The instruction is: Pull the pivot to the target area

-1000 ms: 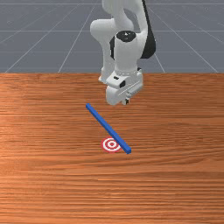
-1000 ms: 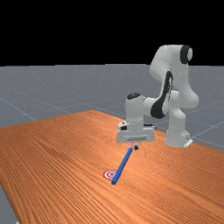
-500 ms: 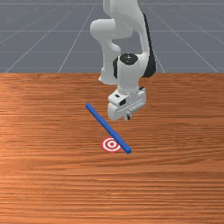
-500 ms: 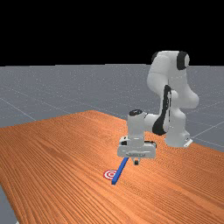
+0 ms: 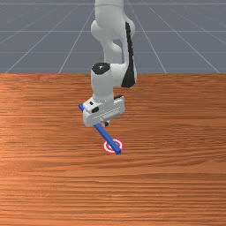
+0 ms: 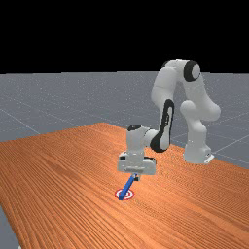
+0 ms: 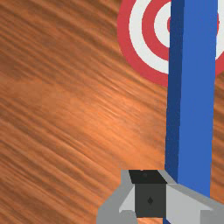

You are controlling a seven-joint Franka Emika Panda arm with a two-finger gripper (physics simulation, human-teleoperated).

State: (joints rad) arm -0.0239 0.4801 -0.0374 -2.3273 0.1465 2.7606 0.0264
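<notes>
Our gripper has its fingers together with nothing between them, alongside the blue bar; we cannot tell whether they touch it. One end of the bar lies over the bullseye target, while the rest slants beyond its rings. We judge the pull nearly done, perhaps needing a slight nudge. The front view gives us the bar's other end past our hand; the far view has the hand in front there.

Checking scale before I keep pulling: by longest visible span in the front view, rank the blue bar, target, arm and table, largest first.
1. Table
2. Arm, cut off at the picture's top
3. Blue bar, partly behind the arm
4. Target
</notes>
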